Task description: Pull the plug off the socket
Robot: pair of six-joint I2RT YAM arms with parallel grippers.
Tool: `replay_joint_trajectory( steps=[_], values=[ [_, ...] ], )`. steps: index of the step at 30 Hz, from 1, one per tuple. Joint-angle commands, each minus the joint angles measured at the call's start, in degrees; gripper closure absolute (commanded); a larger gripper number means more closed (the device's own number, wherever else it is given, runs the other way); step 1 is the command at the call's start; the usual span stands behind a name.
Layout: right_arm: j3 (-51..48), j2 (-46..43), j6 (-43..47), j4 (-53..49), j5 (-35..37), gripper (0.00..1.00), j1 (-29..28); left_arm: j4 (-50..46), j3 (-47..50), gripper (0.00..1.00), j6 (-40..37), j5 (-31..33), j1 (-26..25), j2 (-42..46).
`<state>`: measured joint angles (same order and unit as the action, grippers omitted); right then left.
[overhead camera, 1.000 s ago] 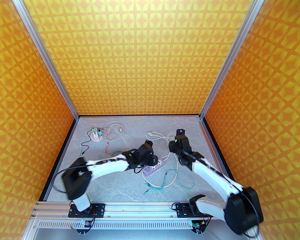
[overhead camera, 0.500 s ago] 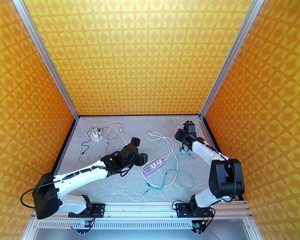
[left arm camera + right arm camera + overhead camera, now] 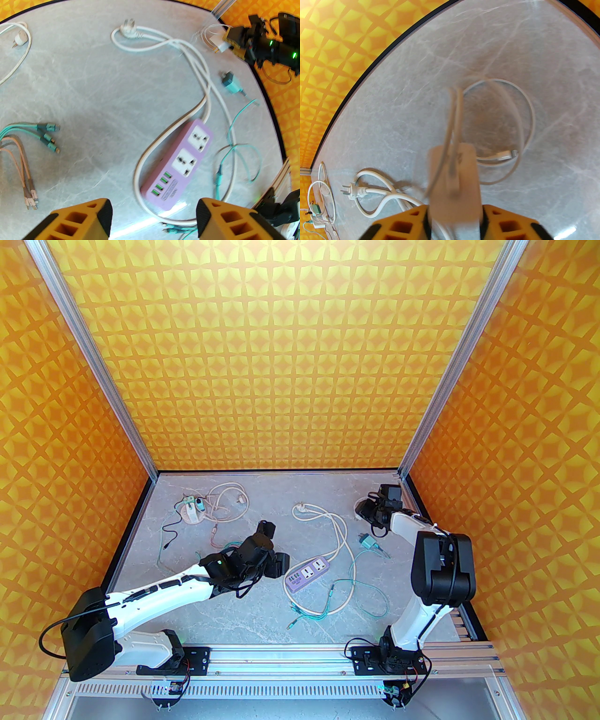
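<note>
Far right corner of the worktop (image 3: 262, 615): right tool (image 3: 454, 211) hangs low with the white plug (image 3: 454, 178) sitting between its yellow fingers (image 3: 400, 225), a thin cord looped over it; the plug body is blurred, so cannot tell whether it is clamped or loose. Purple socket strip (image 3: 180, 164) lies mid-worktop, well apart from that plug, its thick white cable curling toward the far edge. Left tool (image 3: 153, 220) hovers near the strip, jaws wide and empty; a teal plug (image 3: 228, 82) lies flat between strip and right tool.
</note>
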<state>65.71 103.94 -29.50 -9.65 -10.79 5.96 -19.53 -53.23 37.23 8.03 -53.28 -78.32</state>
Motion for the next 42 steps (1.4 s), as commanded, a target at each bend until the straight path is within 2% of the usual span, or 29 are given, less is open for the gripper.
replay_joint_trajectory(
  steps=[1, 3, 5, 6, 7, 13, 20, 24, 27, 32, 37, 40, 42],
  values=[
    [1.7, -0.3, 0.1, -1.1, -1.5, 0.38, -0.2, -0.8, 1.6, 0.35, -1.6, 0.2, 0.3, -2.7],
    [2.1, -1.2, 0.2, -2.8, -0.8, 0.32, -0.2, 0.0, 2.5, 0.34, -1.5, -0.8, 0.4, -4.3],
    [1.9, -3.0, 0.2, -3.9, -0.7, 0.22, -0.2, 0.0, 2.5, 0.33, -1.3, -1.6, 0.4, -6.6],
    [1.4, -4.3, 0.0, -4.3, -0.8, 0.08, -0.2, 0.4, 2.4, 0.32, -1.1, -2.3, 0.4, -7.9],
    [0.6, -5.8, -0.4, -4.3, -1.0, 0.02, -0.3, 1.3, 2.6, 0.32, -1.0, -3.3, 0.3, -9.2],
    [-4.1, -15.3, -0.9, -5.2, -1.8, 0.01, -1.7, 10.0, 2.4, 0.28, -0.1, -12.2, 0.0, -16.0],
    [-7.8, -24.8, 0.3, -7.3, -0.6, 0.01, -5.1, 13.8, -2.9, 0.29, -0.2, -17.6, -3.3, -22.4],
    [-9.1, -28.3, 0.7, -8.0, -1.2, 0.01, -6.8, 14.4, -9.4, 0.29, -1.4, -19.6, -6.1, -27.3],
    [-10.0, -30.4, 1.0, -8.2, -2.7, 0.02, -7.7, 11.8, -14.2, 0.29, -2.6, -19.6, -7.2, -29.7],
    [-12.4, -33.6, 0.8, -8.6, -4.4, 0.02, -9.7, 10.2, -12.3, 0.26, -2.2, -15.9, -5.4, -25.5],
    [-16.6, -37.5, 0.9, -6.2, -3.0, 0.02, -15.0, 5.9, -8.5, 0.19, -2.9, -11.9, 0.6, -16.9],
    [-17.9, -38.2, 0.8, -5.1, -1.6, 0.02, -19.3, 0.4, -7.9, 0.01, -4.6, -7.0, 4.7, -12.4],
    [-18.7, -38.4, 0.5, -4.4, -0.5, 0.02, -21.9, -2.6, -7.8, 0.01, -5.5, -4.9, 8.1, -9.8]
  ],
)
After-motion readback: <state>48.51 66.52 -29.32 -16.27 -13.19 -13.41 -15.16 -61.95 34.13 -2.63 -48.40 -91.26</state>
